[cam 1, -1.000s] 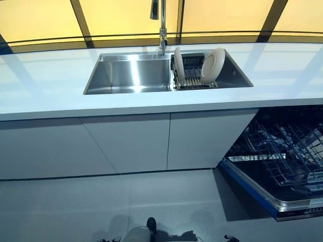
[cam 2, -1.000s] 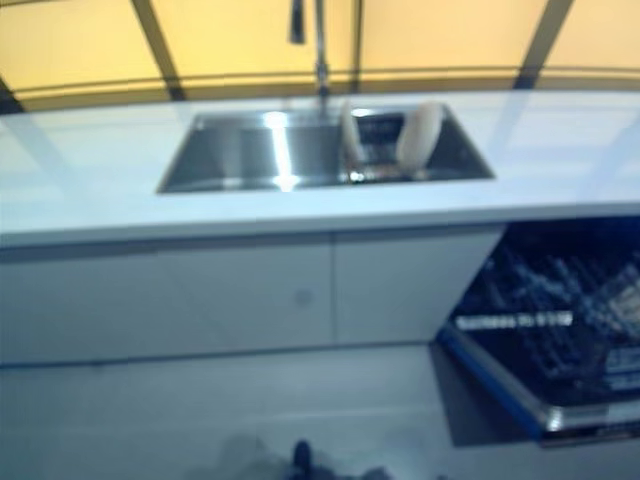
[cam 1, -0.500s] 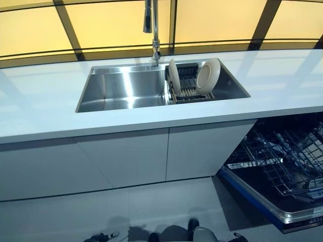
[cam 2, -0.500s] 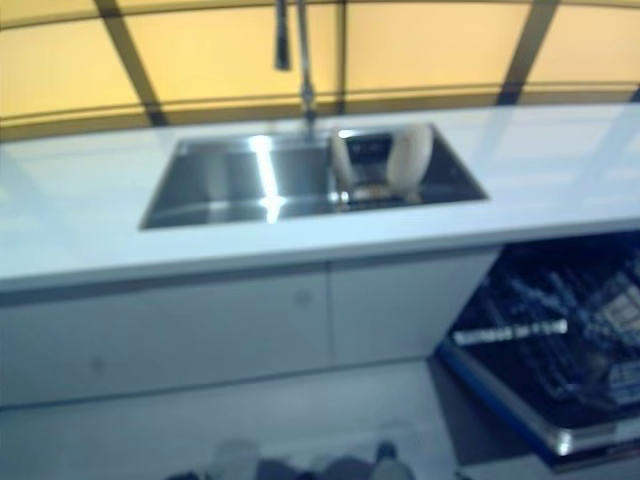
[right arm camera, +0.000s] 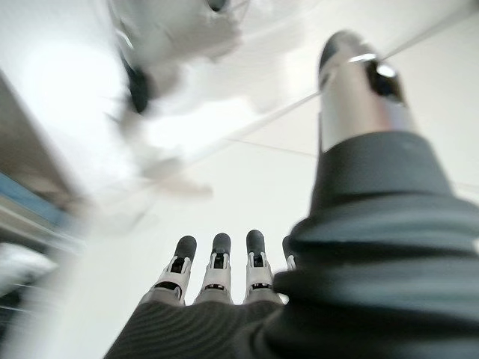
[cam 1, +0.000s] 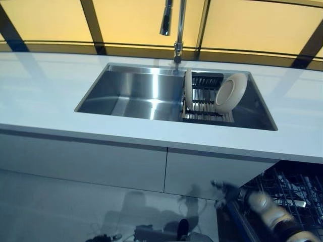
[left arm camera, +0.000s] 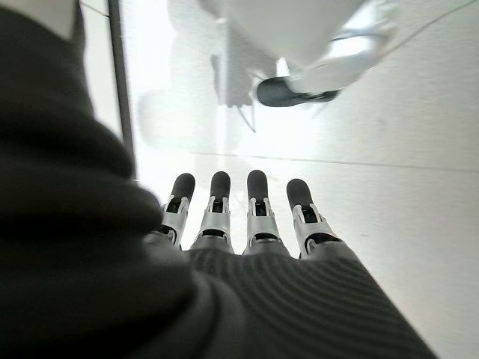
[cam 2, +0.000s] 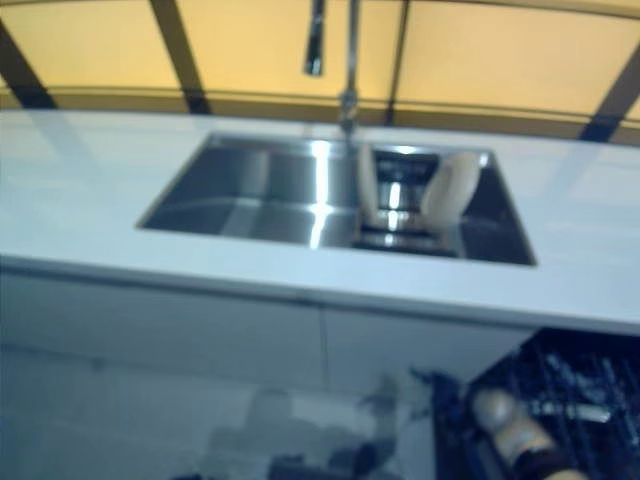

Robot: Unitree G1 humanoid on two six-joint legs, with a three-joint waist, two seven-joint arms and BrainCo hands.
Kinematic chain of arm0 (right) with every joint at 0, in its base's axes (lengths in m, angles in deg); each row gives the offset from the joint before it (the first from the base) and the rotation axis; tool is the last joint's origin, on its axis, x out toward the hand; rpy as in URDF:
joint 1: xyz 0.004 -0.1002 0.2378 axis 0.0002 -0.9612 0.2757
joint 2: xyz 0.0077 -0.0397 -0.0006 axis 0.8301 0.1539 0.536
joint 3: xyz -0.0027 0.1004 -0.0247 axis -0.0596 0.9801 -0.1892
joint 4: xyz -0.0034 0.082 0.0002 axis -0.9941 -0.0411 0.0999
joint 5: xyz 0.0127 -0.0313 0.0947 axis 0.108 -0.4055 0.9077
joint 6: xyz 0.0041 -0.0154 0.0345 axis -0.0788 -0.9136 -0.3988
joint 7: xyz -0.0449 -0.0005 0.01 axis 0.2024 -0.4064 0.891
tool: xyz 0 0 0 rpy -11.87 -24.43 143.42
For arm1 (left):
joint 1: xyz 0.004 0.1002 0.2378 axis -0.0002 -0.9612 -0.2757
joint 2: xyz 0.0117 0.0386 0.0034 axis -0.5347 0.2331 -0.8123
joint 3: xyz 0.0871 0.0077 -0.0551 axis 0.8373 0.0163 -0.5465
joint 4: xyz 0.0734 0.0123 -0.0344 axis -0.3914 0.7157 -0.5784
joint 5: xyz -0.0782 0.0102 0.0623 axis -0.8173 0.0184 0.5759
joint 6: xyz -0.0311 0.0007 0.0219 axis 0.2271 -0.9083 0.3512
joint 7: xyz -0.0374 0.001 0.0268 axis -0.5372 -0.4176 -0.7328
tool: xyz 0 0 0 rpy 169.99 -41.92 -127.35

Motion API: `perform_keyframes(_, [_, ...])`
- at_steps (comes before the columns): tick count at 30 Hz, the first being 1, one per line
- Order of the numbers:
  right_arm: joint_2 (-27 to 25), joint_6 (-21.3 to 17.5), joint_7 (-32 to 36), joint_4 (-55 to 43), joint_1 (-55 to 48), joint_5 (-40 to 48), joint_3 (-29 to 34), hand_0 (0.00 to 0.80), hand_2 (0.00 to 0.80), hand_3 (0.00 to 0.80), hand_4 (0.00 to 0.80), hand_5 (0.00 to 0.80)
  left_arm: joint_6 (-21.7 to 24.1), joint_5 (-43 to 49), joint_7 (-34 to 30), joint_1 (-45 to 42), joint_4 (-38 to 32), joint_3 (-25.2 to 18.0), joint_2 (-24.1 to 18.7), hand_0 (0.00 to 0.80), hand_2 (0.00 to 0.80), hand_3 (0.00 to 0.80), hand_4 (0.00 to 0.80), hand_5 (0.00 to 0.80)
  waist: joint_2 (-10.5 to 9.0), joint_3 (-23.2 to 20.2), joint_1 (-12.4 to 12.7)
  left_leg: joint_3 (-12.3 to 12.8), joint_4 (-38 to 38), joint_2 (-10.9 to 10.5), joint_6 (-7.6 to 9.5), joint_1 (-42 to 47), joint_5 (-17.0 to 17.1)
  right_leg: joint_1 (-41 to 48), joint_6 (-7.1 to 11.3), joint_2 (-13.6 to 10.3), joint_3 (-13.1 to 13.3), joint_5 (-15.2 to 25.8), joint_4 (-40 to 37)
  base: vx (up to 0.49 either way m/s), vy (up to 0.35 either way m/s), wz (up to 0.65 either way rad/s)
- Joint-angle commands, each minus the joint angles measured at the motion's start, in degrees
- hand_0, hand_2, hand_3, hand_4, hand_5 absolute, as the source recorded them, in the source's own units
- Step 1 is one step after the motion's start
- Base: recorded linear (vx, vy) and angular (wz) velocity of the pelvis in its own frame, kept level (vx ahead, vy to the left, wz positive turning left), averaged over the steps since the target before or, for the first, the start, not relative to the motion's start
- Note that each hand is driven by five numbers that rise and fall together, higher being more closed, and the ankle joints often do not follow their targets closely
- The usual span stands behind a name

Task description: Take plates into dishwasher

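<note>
Since half a second ago the right hand [cam 1: 225, 191] has come into the lower right of the left eye view, where only its fingertips showed at the bottom edge before; the whole picture has also shifted, so the camera moved. That hand hangs in front of the white cabinet fronts [cam 1: 126, 164], just left of the open dishwasher with its dark wire rack [cam 1: 298, 189]. In its wrist view the right hand's fingers [right arm camera: 218, 265] are straight and apart, holding nothing, with bare floor past them. The left hand [left arm camera: 247, 224] shows at the bottom edge of the left eye view and in its own wrist view, fingers likewise straight, spread and empty above the pale floor.

Two cream round plates stand on edge in the black drying rack [cam 1: 204, 98] in the right part of the steel sink [cam 1: 131, 93], upper centre of frame: a left plate [cam 1: 188, 89] upright and a right plate [cam 1: 231, 93] leaning. Both are well apart from either hand.
</note>
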Motion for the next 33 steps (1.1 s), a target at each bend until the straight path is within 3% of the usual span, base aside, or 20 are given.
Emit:
perform_keyframes(1, [-0.24, 7.85, 9.34, -10.21, 3.56, 20.94, 8.13, 0.0, 0.0, 0.0, 0.0, 0.0, 1.67, 3.41, -1.4, -0.95, 2.27, -3.31, -5.46, 0.0, 0.0, 0.0, 0.0, 0.0, -3.99, 0.61, -0.14, 1.74, 1.5, -3.36, 1.61, -0.17, -0.81, -2.4, 11.36, -7.94, 3.41, 0.87, 2.32, 0.083, 0.071, -0.1])
perform_keyframes(5, [1.43, 9.82, 10.87, -9.9, 9.01, 33.61, 17.67, 0.0, 0.0, 0.0, 0.0, 0.0, 2.88, 5.02, -1.35, -2.6, 3.62, -5.49, -4.6, 0.0, 0.0, 0.0, 0.0, 0.0, -3.64, -0.26, -0.53, 2.78, 1.1, -3.53, 1.86, 1.09, -1.69, -2.46, 12.01, -8.62, 3.08, 0.51, 3.13, 0.096, 0.05, -0.15])
perform_keyframes(10, [-0.37, 8.72, 4.52, -5.03, 17.83, 47.89, 25.26, 0.0, 0.0, 0.0, 0.0, 0.0, 2.63, 7.77, -2.39, -2.41, 3.36, -5.53, -5.05, 0.0, 0.0, 0.0, 0.0, 0.0, -3.46, -0.97, 0.57, 3.39, 1.46, -3.38, 1.77, 2.06, -2.88, -1.57, 12.32, -9.18, 1.83, 0.33, 3.6, 0.074, 0.002, -0.08])
perform_keyframes(14, [-3.09, 8.26, -1.08, -2.44, 21.44, 44.88, 26.19, 0.0, 0.0, 0.0, 0.0, 0.0, 2.89, 8.17, -2.72, -1.74, 3.54, -4.7, -4.91, 0.0, 0.0, 0.0, 0.0, 0.0, -3.37, -1.24, 0.75, 3.85, 1.62, -3.42, 1.53, 2.48, -3.23, -1.09, 12.34, -9.31, 1.45, 0.41, 3.62, 0.055, 0.015, 0.0])
perform_keyframes(16, [-6.93, 6.75, -1.81, -0.9, 22.42, 51.84, 25.47, 0.0, 0.0, 0.0, 0.0, 0.0, 2.75, 8.05, -2.14, -1.91, 3.81, -3.61, -4.63, 0.0, 0.0, 0.0, 0.0, 0.0, -3.43, -1.37, 0.51, 4.06, 1.57, -3.32, 1.5, 2.69, -3.03, -0.82, 12.31, -9.23, 1.8, 0.5, 3.17, 0.011, 0.005, 0.02])
perform_keyframes(19, [-8.38, 7.28, -7.05, 0.29, 26.04, 63.18, 26.78, 0.0, 0.0, 0.0, 0.0, 0.0, 3.21, 8.42, -2.46, -1.62, 4.85, -2.6, -5.27, 0.0, 0.0, 0.0, 0.0, 0.0, -3.6, -1.59, 0.66, 3.88, 1.69, -3.47, 1.42, 2.96, -3.28, -0.44, 12.27, -9.01, 1.79, 0.32, 3.03, 0.02, 0.0, -0.02])
perform_keyframes(24, [-10.09, 5.44, -21.44, 6.12, 35.44, 60.02, 26.81, 0.0, 0.0, 0.0, 0.0, 0.0, 2.94, 7.53, -2.14, -0.89, 4.73, -0.76, -5.15, 0.0, 0.0, 0.0, 0.0, 0.0, -3.13, -1.75, 1.21, 3.35, 2.17, -3.93, 1.53, 3.57, -4.1, -0.36, 12.06, -9.2, 2.09, 0.04, 3.93, 0.024, 0.033, -0.05])
perform_keyframes(26, [-10.52, 5.28, -23.09, 6.78, 36.47, 58.28, 26.26, 0.0, 0.0, 0.0, 0.0, 0.0, 2.87, 7.36, -2.09, -0.73, 4.8, -0.61, -5.09, 0.0, 0.0, 0.0, 0.0, 0.0, -3.04, -1.72, 1.15, 3.31, 2.17, -4.0, 1.56, 3.62, -4.14, -0.43, 12.08, -9.23, 2.23, 0.15, 4.05, 0.023, 0.003, 0.0])
perform_keyframes(27, [-13.71, 6.92, -29.54, 9.99, 39.46, 54.81, 23.72, 0.0, 0.0, 0.0, 0.0, 0.0, 2.23, 6.58, -2.1, -0.27, 4.93, 0.16, -5.55, 0.0, 0.0, 0.0, 0.0, 0.0, -3.26, -1.86, 1.09, 3.2, 2.3, -4.14, 1.61, 3.68, -4.08, -0.42, 12.09, -9.28, 2.87, 0.9, 4.19, 0.054, -0.003, 0.0])
perform_keyframes(28, [-14.95, 7.26, -31.28, 11.52, 40.84, 53.87, 22.37, 0.0, 0.0, 0.0, 0.0, 0.0, 2.1, 6.22, -1.97, -0.22, 5.01, 0.25, -5.63, 0.0, 0.0, 0.0, 0.0, 0.0, -3.33, -1.95, 0.99, 3.17, 2.29, -4.25, 1.65, 3.59, -3.96, -0.57, 12.08, -9.32, 2.93, 1.01, 4.32, 0.069, -0.015, 0.01])
perform_keyframes(30, [-16.9, 9.31, -35.25, 13.84, 44.51, 51.88, 18.8, 0.0, 0.0, 0.0, 0.0, 0.0, 2.42, 5.03, -1.48, -0.22, 5.4, 0.84, -6.11, 0.0, 0.0, 0.0, 0.0, 0.0, -3.55, -1.91, 1.2, 3.59, 2.54, -4.6, 1.67, 3.42, -3.79, -1.18, 12.07, -9.62, 1.63, 1.23, 6.21, 0.025, -0.017, -0.03])
perform_keyframes(32, [-16.96, 10.23, -37.96, 16.06, 48.11, 49.88, 14.8, 0.0, 0.0, 0.0, 0.0, 0.0, 2.36, 3.65, -0.42, -0.49, 5.16, -0.08, -6.07, 0.0, 0.0, 0.0, 0.0, 0.0, -3.11, -1.59, 2.55, 5.93, 3.16, -3.8, 1.25, 3.53, -3.27, -1.43, 11.56, -11.63, -2.8, 0.12, 10.34, -0.002, -0.029, -0.32])
perform_keyframes(33, [-17.09, 10.78, -39.65, 16.64, 49.89, 48.52, 13.28, 0.0, 0.0, 0.0, 0.0, 0.0, 1.81, 2.81, -0.2, -0.41, 4.71, -0.4, -6.17, 0.0, 0.0, 0.0, 0.0, 0.0, -2.77, -1.3, 2.66, 5.97, 3.64, -3.03, 1.0, 3.9, -3.67, -0.97, 11.07, -10.77, -2.34, -1.92, 10.31, 0.025, -0.085, -0.71])
